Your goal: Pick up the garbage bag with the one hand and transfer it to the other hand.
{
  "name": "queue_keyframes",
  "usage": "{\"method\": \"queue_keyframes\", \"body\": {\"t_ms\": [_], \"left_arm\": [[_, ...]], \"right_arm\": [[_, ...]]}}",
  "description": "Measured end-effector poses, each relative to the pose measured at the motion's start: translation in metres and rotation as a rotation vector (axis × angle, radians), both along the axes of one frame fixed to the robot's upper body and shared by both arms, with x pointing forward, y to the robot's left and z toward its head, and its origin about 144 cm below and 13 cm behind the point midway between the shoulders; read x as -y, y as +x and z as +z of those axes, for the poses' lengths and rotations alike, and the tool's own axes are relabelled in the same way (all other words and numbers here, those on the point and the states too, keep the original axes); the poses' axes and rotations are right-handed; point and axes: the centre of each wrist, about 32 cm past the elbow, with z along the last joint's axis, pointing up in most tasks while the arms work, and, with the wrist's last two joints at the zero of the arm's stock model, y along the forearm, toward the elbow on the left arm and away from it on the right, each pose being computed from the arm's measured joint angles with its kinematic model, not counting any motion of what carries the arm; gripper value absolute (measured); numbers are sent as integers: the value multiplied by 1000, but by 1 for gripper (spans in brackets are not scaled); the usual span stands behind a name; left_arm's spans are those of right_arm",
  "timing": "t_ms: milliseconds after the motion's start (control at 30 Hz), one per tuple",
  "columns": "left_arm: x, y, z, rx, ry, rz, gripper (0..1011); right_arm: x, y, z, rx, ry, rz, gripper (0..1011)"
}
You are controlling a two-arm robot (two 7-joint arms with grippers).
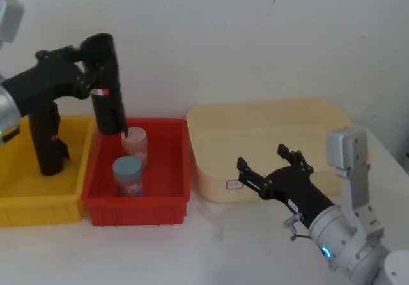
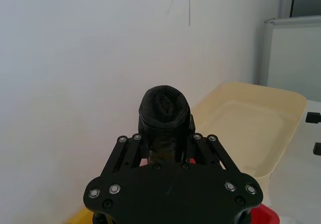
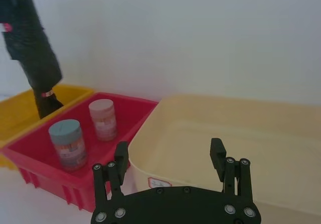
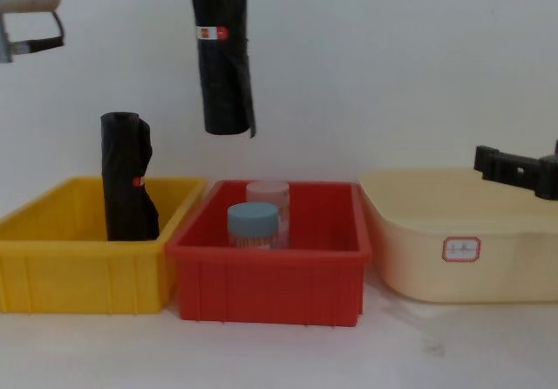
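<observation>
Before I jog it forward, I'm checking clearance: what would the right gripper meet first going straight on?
Probably the cream tub: the open right gripper points at its near wall, around rim height. Whether it would strike the rim or skim over is unclear.

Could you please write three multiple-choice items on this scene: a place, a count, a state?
1. Where is the garbage bag? A. on the table B. in the air C. on the floor
2. How many jars stand in the red bin? A. one B. two C. four
3. The right gripper is: A. open B. shut on a jar C. shut on the bag
1B, the left gripper holds it up; 2B, one blue-lidded, one pink; 3A, fingers apart, nothing between.
</observation>
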Motion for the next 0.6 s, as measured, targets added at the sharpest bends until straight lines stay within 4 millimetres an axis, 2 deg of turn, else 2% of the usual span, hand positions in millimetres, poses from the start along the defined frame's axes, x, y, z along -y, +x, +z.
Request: {"method": "queue_keyframes", "body": {"t_ms": [333, 600], "left_arm": [[23, 13, -1, -11, 6, -46, 364], [35, 16, -3, -25, -3, -74, 364]], "right_arm": [[-4, 11, 18, -20, -28, 63, 1004], [-12, 19, 22, -15, -60, 101, 1004]]}}
